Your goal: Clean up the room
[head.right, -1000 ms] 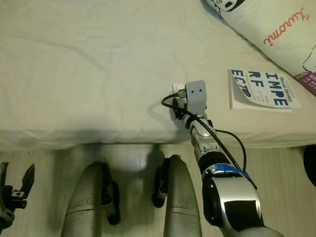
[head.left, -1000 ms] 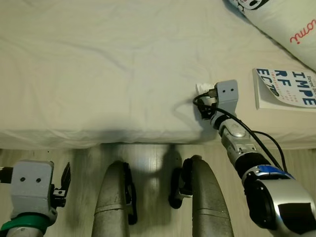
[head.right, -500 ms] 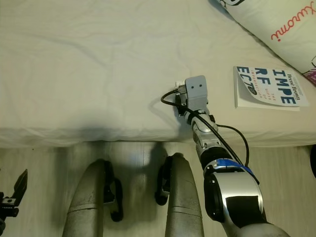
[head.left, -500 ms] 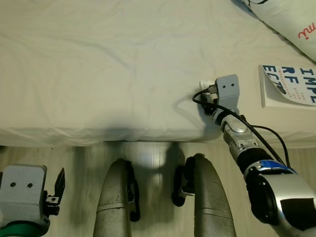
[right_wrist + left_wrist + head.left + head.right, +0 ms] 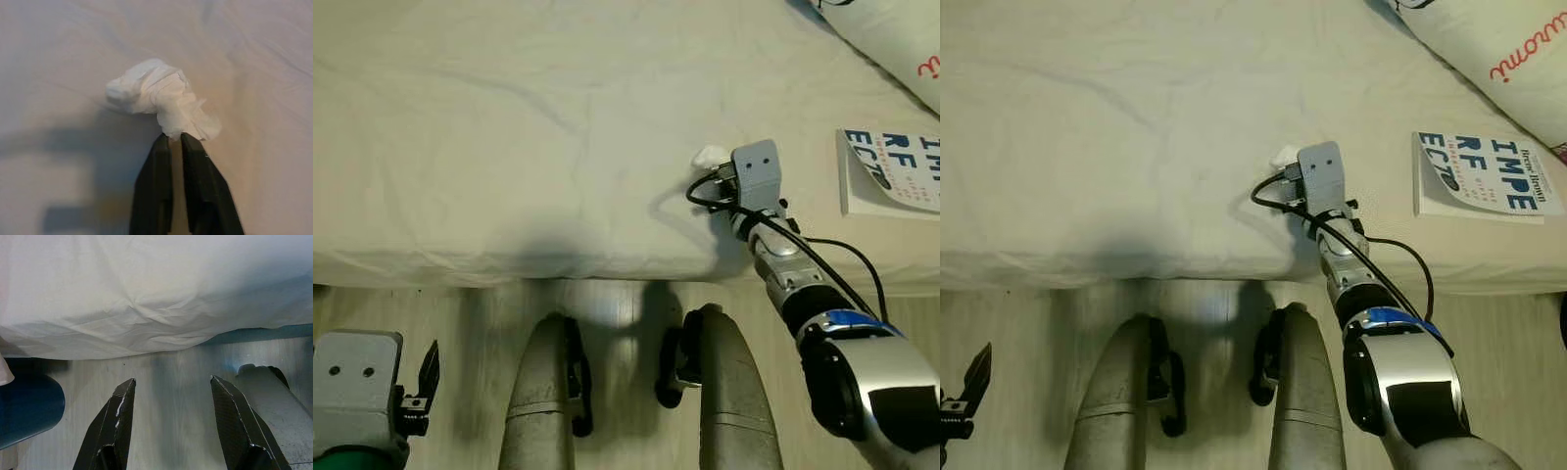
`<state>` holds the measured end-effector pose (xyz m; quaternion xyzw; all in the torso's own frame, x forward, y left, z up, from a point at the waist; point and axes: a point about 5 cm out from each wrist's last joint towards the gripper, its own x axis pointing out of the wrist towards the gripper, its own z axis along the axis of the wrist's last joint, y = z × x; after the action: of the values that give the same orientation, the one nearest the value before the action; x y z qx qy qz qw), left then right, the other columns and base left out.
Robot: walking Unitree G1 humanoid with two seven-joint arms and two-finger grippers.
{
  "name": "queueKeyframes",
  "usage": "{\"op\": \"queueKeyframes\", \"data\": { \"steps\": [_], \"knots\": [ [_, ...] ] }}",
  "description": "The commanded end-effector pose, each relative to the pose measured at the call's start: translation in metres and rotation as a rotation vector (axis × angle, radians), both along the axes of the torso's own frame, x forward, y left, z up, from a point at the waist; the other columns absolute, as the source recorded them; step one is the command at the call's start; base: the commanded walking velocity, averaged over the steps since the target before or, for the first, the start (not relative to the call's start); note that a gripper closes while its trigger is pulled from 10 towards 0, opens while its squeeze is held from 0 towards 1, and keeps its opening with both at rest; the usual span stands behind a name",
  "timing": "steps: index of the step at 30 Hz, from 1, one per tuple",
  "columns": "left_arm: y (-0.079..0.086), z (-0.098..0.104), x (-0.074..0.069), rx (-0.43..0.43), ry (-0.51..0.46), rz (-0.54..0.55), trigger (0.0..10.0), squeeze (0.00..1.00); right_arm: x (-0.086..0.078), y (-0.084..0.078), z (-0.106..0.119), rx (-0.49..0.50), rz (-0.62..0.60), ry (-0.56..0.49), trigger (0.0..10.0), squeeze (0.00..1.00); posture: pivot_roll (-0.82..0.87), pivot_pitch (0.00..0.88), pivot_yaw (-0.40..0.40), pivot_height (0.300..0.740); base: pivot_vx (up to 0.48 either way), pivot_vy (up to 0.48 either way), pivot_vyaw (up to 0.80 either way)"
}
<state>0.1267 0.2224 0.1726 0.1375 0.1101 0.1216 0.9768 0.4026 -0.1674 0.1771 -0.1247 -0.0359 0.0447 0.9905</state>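
Your right end effector [image 5: 175, 138] has its two fingers pressed together on one edge of a crumpled white tissue [image 5: 157, 95]. The tissue sticks out past the fingertips, away from the arm, and sits over the bed [image 5: 509, 127] near its front edge. I think it is just off the sheet, but it is hard to tell. Its long side runs across the fingers, not along them.

Your left end effector [image 5: 171, 423] is held high above the floor [image 5: 171, 382], a little higher than the bed top, with its fingers spread and nothing between them. The right arm is much nearer the tissue.

I count one tissue, one book [image 5: 1484, 176] and one pillow [image 5: 1489, 39]. The book lies on the bed, off to the right of the tissue.
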Motion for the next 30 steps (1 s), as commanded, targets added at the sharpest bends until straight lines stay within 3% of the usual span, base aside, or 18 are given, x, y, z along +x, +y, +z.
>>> {"op": "queueKeyframes", "data": {
  "steps": [1,9,13,19,21,24,27,28,29,30],
  "knots": [
    [0.002,-0.002,-0.006,0.0,0.032,0.019,10.0,0.0,-0.005,-0.005,-0.015,-0.014,-0.01,0.051,0.0,0.0,0.38,0.657,0.035,0.63,0.0,0.0,0.0],
    [-0.004,-0.009,0.006,-0.028,0.022,-0.003,10.0,0.0,-0.006,-0.005,-0.017,-0.008,0.001,0.039,0.0,0.0,0.33,0.611,0.016,0.63,0.0,0.0,0.0],
    [-0.014,-0.015,0.027,-0.065,-0.017,-0.038,10.0,0.0,-0.008,-0.003,-0.006,0.03,0.033,-0.069,0.0,0.0,0.27,0.54,-0.019,0.63,0.0,0.0,0.0],
    [-0.023,-0.021,0.042,-0.094,-0.038,-0.07,10.0,0.0,-0.012,0.0,0.006,0.066,0.065,-0.195,0.0,0.0,0.21,0.483,-0.037,0.63,0.0,0.0,0.0],
    [-0.039,-0.025,0.062,-0.104,-0.068,-0.146,10.0,0.0,-0.024,0.003,0.015,0.073,0.087,-0.332,0.0,0.0,0.16,0.425,-0.05,0.63,0.0,0.0,0.0],
    [-0.044,-0.027,0.068,-0.111,-0.074,-0.166,10.0,0.0,-0.029,0.004,0.015,0.066,0.095,-0.358,0.0,0.0,0.14,0.402,-0.05,0.63,0.0,0.0,0.0],
    [-0.061,-0.03,0.089,-0.141,-0.099,-0.23,10.0,0.0,-0.05,0.007,0.013,0.096,0.097,-0.406,0.0,0.0,0.09,0.339,-0.048,0.63,0.0,0.0,0.0],
    [-0.067,-0.029,0.097,-0.153,-0.114,-0.252,10.0,0.0,-0.059,0.008,0.01,0.111,0.088,-0.409,4.4,0.0,0.06,0.301,-0.039,0.63,0.0,0.0,0.0],
    [-0.067,-0.029,0.097,-0.153,-0.114,-0.252,10.0,0.0,-0.059,0.008,0.01,0.111,0.088,-0.409,4.4,0.0,0.06,0.301,-0.039,0.63,0.0,0.0,0.0],
    [-0.073,-0.027,0.104,-0.167,-0.132,-0.275,10.0,0.0,-0.07,0.01,0.006,0.134,0.088,-0.409,10.0,0.0,0.04,0.28,-0.034,0.63,0.0,0.0,0.0]
  ]
}}
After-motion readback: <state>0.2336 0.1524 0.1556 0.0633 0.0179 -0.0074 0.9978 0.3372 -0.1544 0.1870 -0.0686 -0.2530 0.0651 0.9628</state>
